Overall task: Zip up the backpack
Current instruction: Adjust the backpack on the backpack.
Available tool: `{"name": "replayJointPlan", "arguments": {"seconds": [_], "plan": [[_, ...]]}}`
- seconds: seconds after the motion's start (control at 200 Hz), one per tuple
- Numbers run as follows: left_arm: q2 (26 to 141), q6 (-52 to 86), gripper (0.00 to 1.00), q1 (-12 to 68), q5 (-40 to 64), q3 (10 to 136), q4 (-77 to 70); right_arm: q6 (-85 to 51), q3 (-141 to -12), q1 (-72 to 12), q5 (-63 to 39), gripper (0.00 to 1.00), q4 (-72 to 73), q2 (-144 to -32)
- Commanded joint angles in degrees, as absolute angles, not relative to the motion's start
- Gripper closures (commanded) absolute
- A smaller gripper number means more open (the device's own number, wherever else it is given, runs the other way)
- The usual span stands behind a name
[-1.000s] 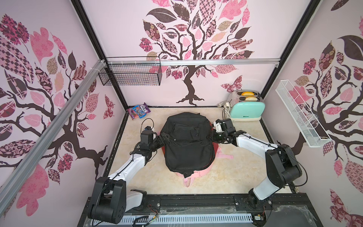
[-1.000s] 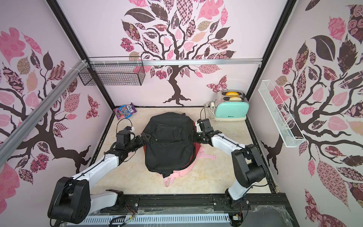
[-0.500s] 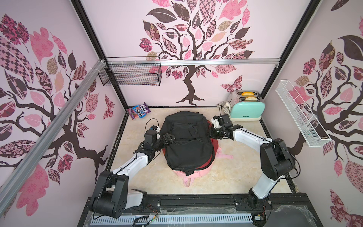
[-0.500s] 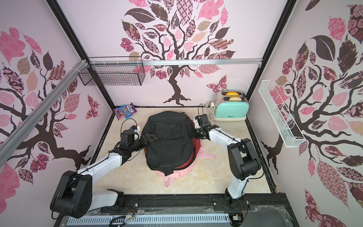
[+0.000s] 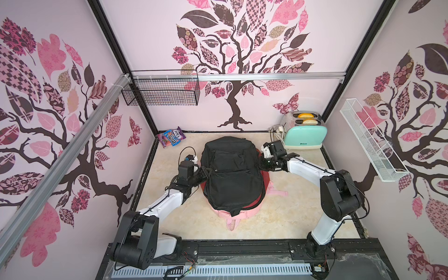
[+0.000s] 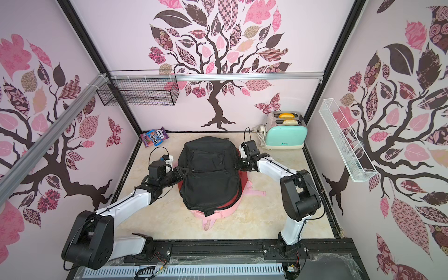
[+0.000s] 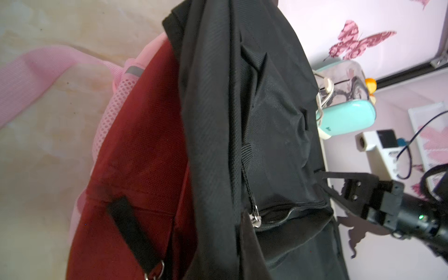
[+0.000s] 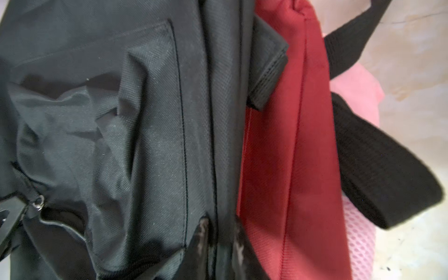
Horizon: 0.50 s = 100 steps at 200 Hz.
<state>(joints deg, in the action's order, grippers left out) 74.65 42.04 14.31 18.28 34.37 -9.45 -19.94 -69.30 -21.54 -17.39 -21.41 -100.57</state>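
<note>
The left hand [image 5: 206, 172] has snapped together on the edge of the black backpack [image 5: 232, 179], which lies in the middle of the surface [image 5: 291, 213], beside its zipper slider [image 7: 256, 219], while the right hand [image 5: 261, 166] pinches the opposite side: keep it taut and run the slider straight.

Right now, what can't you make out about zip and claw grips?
Left claw: tips at the bottom edge of the left wrist view, tiny in both top views; pinching pull or cloth of the black fabric backpack, cannot tell.
Right claw: blurred and cut by the right wrist view's edge.
Small silver zip slider: in the left wrist view, the zip's far end hides behind a fabric bulge.
Red fabric backpack: in both top views, mostly under the black one.
</note>
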Motion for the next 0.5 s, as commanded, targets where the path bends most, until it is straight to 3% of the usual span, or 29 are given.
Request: {"name": "replayJointPlan", "arguments": {"seconds": [0.0, 0.085, 0.215, 0.38, 0.495], "plan": [[73.5, 42.5, 1.0, 15.4, 21.7, 33.5, -13.0, -18.7, -71.9, -21.9, -12.0, 0.67, -24.1, -100.6], [73.5, 42.8, 1.0, 15.5, 21.4, 33.1, -13.8, -18.3, -72.9, -21.9, -8.7, 0.43, -26.3, -98.5], [73.1, 43.0, 1.0, 15.6, 20.6, 32.8, -13.7, -18.2, -74.9, -21.8, -2.0, 0.26, -29.9, -94.1], [70.8, 42.1, 1.0, 16.3, 17.1, 32.2, -12.0, -16.6, -75.9, -23.3, -3.2, 0.27, -28.7, -87.3], [68.6, 40.8, 1.0, 17.5, 13.5, 32.1, -10.1, -14.6, -76.9, -28.7, -9.0, 0.34, -27.0, -87.0]]}}
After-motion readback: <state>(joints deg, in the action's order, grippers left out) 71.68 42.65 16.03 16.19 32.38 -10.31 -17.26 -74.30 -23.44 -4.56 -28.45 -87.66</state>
